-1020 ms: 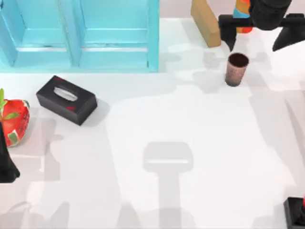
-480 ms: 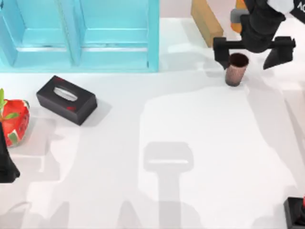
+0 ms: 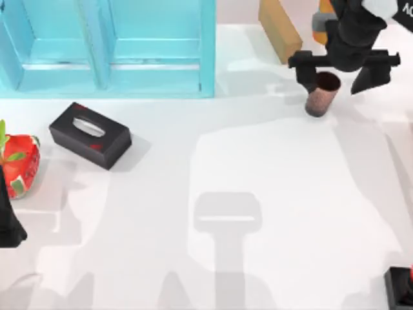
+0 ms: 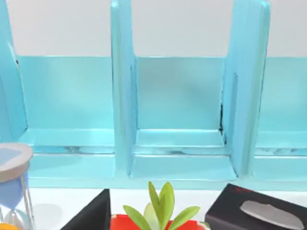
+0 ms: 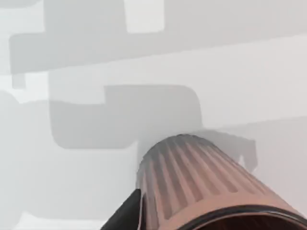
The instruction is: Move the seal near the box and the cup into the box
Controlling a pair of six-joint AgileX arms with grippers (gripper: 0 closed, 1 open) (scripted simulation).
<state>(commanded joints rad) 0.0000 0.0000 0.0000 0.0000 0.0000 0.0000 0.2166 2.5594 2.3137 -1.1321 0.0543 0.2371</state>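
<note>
1. cup (image 3: 321, 93) stands upright on the white table (image 3: 258, 194) in the far right part of the top view, a dark reddish-brown tumbler with a dark inside; in the right wrist view its ribbed wall (image 5: 201, 182) looms close.
2. right gripper (image 3: 339, 74) hangs over the cup with its jaws spread wide, one finger (image 3: 305, 72) just left of the rim, the other (image 3: 364, 76) well off to the right; nothing is grasped.
3. seal (image 3: 403, 287) is the tan block at the far edge of the table, just right of the teal box.
4. teal box (image 3: 110, 48) with its open compartments fills the far left of the table; the left wrist view looks into those compartments (image 4: 180, 120).
5. black tissue box (image 3: 90, 134) lies on the table in front of the teal box, toward the left.
6. left gripper (image 3: 8, 219) is parked at the left edge, beside a red pot with a green plant (image 3: 19, 161); whether its fingers are spread or closed cannot be told.
7. tan block (image 3: 279, 29) leans at the far edge, left of the right gripper.
</note>
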